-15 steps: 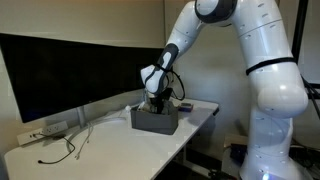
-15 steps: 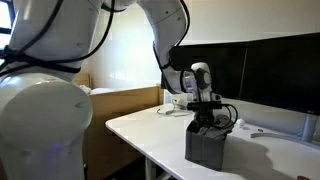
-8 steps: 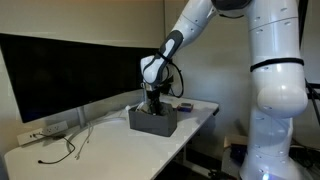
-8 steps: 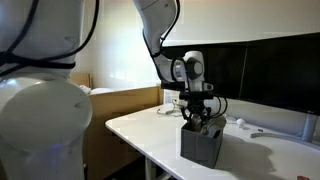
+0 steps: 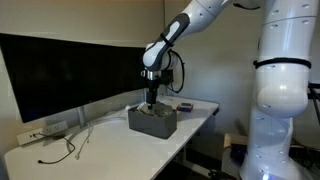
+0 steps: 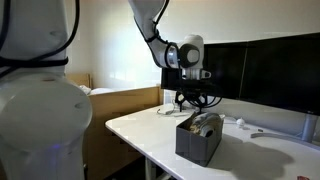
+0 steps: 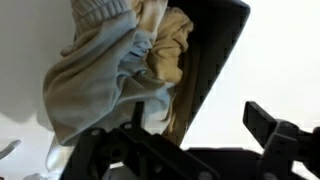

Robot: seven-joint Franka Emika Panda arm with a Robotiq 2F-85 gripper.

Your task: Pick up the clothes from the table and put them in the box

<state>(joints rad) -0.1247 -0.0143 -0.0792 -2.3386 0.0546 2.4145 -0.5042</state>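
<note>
We see a white robot arm's black two-fingered tool (image 6: 197, 100) hanging just above a dark grey, straight-walled rectangular box (image 6: 197, 145). The box stands on a long white flat-topped desk (image 5: 115, 150), in front of a wide black monitor (image 5: 60, 75). The tool's jaws are spread wide and hold nothing; in the wrist view the two dark fingers frame the scene with only air between them. Below them, inside the box, lie the clothes. A soft cream fabric garment (image 7: 95, 85) is bunched in loose folds, and a crumpled tan-khaki fabric garment (image 7: 178, 45) presses against it, close to the dark box wall (image 7: 215, 60). In an exterior view a pale heap of cloth (image 6: 208, 122) shows just over the rim. The tool sits over the box's side wall, with one finger out past it above the desk. No garment shows on the bare desk in either exterior view, so we judge the task close to done. Thin dark cables (image 5: 65, 150) lie well apart from the box.
</note>
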